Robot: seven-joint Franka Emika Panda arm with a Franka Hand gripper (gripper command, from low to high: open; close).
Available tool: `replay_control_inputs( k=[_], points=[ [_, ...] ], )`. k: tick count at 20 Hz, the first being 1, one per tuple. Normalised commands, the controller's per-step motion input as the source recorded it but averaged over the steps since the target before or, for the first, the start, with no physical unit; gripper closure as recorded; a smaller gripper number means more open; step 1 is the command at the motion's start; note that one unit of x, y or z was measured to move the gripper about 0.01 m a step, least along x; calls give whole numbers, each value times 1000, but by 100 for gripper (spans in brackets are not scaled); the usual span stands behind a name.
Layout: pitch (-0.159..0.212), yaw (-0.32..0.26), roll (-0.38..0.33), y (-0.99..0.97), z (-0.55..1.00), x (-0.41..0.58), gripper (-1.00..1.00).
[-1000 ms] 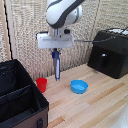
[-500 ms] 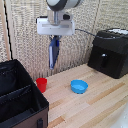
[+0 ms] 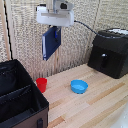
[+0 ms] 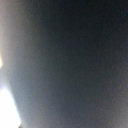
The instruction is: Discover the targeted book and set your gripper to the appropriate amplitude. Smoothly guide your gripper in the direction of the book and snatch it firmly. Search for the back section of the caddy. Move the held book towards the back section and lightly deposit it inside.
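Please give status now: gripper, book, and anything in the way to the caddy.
Gripper shut on book, held high in the air. Caddy below, toward the exterior view's left, back section open. Red cup beside caddy, not blocking.

- Looks like a lab or robot test setup dressed with household items, not a lived-in room.
- Light wooden table (image 3: pixel 95 107) as work surface, pale woven-textured panels (image 3: pixel 20 35) standing behind it like screens.
- White robot arm (image 3: pixel 56 12) hangs above the table.
- Props spread apart on top: black glossy appliance box (image 3: pixel 111 52) with a cable, blue bowl (image 3: pixel 79 86), red cup (image 3: pixel 41 84), black soft-sided caddy (image 3: pixel 20 97).
- Wrist view is a dark blur, tells nothing about the place.
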Motion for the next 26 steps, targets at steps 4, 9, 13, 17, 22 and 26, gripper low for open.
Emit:
replay_control_inputs(
  k=[4,9,13,17,22,26],
  points=[
    [7,-119,84,565,749,260,100],
    [-4,-102,105,602,711,35,100],
    [42,-52,138,711,465,94,100],
    [110,-58,148,690,240,154,100],
    [123,-62,118,763,63,193,100],
    [122,-66,111,771,41,198,100]
  ],
)
